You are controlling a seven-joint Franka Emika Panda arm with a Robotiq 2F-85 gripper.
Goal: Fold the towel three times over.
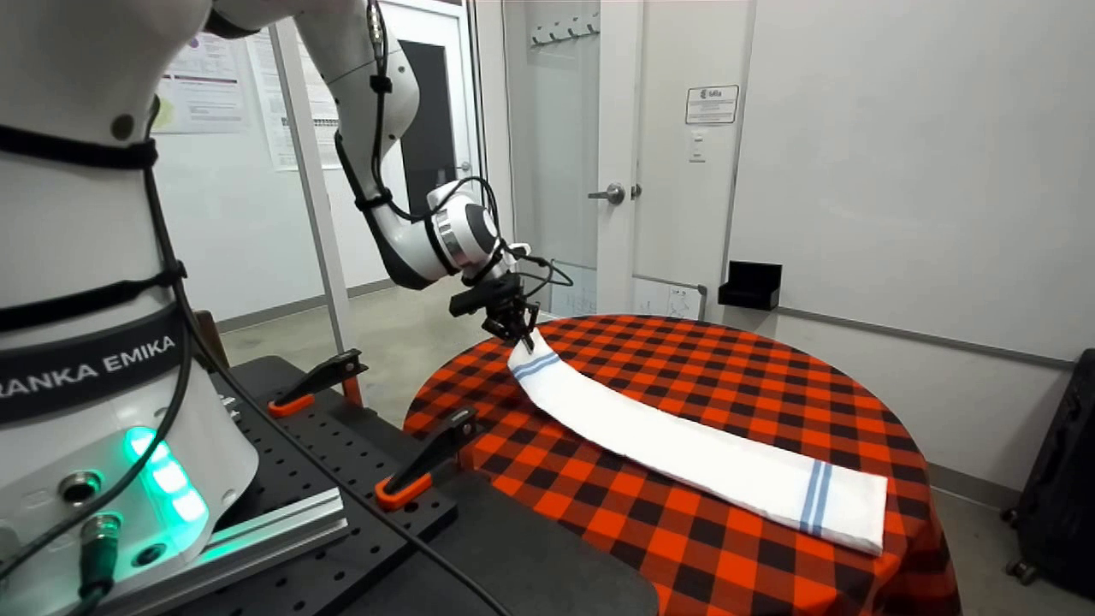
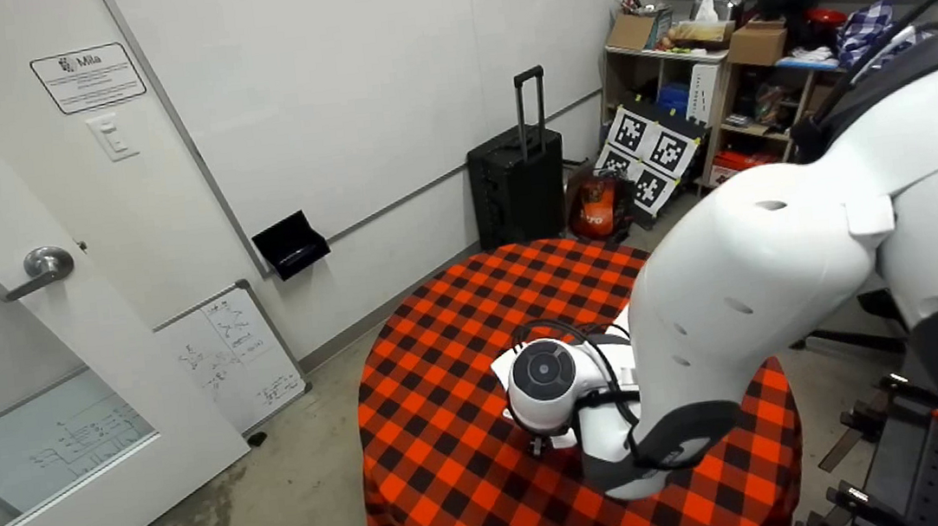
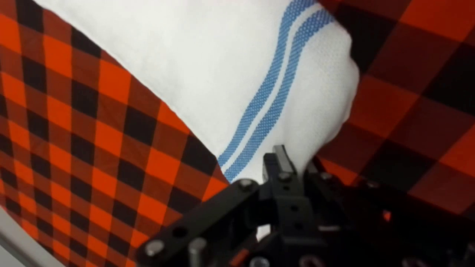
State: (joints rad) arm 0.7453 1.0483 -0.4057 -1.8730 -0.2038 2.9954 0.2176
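The towel is a long white strip lying across the round table, with two blue stripes near each end. My gripper is at the towel's far end in an exterior view, and that end is lifted a little. In the wrist view the gripper is shut on the towel, with the cloth bunched between the fingers near the blue stripes. The rest of the towel lies flat towards the opposite table edge. In an exterior view the arm hides most of the towel.
A red-and-black checked tablecloth covers the round table. The robot's black mounting bench with orange-tipped clamps adjoins the table. A door and whiteboard wall stand behind. A black case stands on the floor beyond the table.
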